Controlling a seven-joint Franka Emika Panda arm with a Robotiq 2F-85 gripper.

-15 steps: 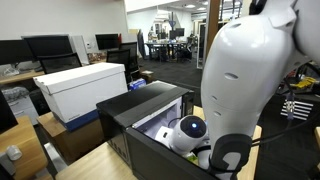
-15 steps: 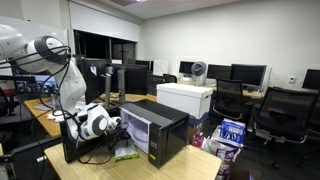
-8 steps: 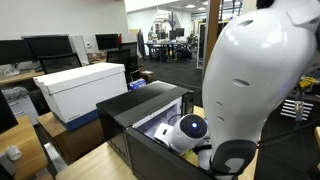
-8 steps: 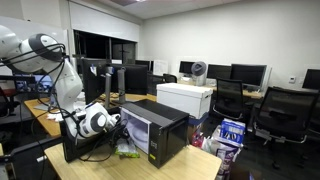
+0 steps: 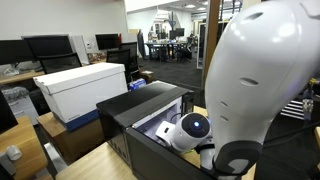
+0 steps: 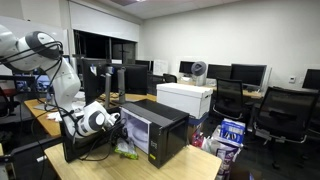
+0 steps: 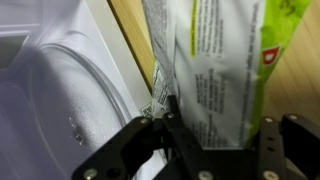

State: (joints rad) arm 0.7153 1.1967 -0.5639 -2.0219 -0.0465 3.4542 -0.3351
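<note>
The hand (image 7: 215,130) straddles a green-and-white packet (image 7: 215,60) across its narrow width, one finger (image 7: 168,125) touching the crimped edge. Whether it actually pinches the packet cannot be told. The packet lies on the wooden bench (image 7: 135,40) just beside the microwave (image 6: 155,130), whose open front exposes the glass plate (image 7: 70,110). A white box (image 6: 185,98) sits farther back.
</note>
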